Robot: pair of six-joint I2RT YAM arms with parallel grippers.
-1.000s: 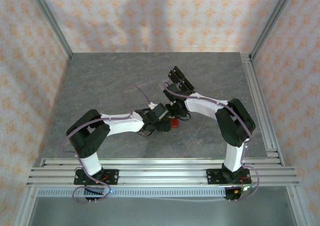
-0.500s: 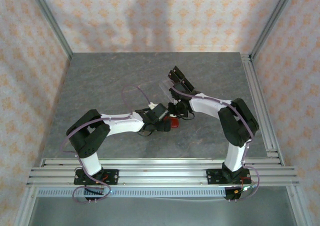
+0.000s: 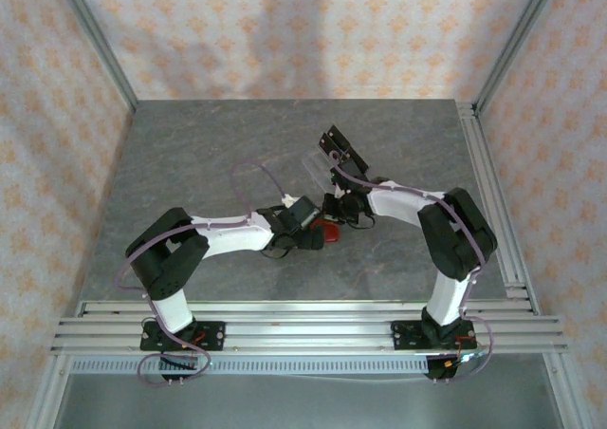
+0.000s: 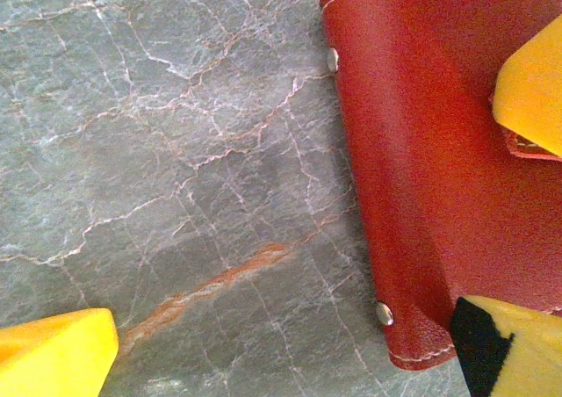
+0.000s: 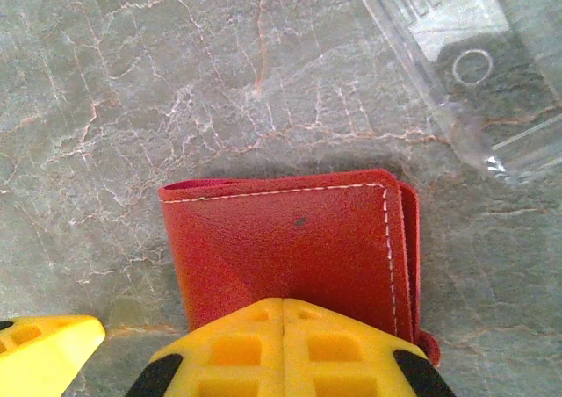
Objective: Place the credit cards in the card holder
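The card holder [image 5: 290, 239] is a small red wallet, folded shut and flat on the grey stone table [image 3: 190, 163]. My right gripper [image 5: 283, 302] is shut, its two yellow fingertips pressed together on the wallet's near edge. My left gripper [image 4: 281, 344] is open and low over the table. One of its fingers [image 4: 500, 344] sits at the wallet's [image 4: 421, 151] corner, the other [image 4: 53, 353] on bare table beside it. From above, both grippers meet at the wallet [image 3: 329, 232] mid-table. The credit cards are hidden from view.
A clear plastic stand [image 5: 465, 63] lies just beyond the wallet, with black blocks [image 3: 340, 147] on its far end. Aluminium rails [image 3: 493, 192] run along the table's right edge and the near edge [image 3: 303, 320].
The right arm has shifted a little, its wrist swinging to the right and uncovering the clear stand. The left arm has stayed put.
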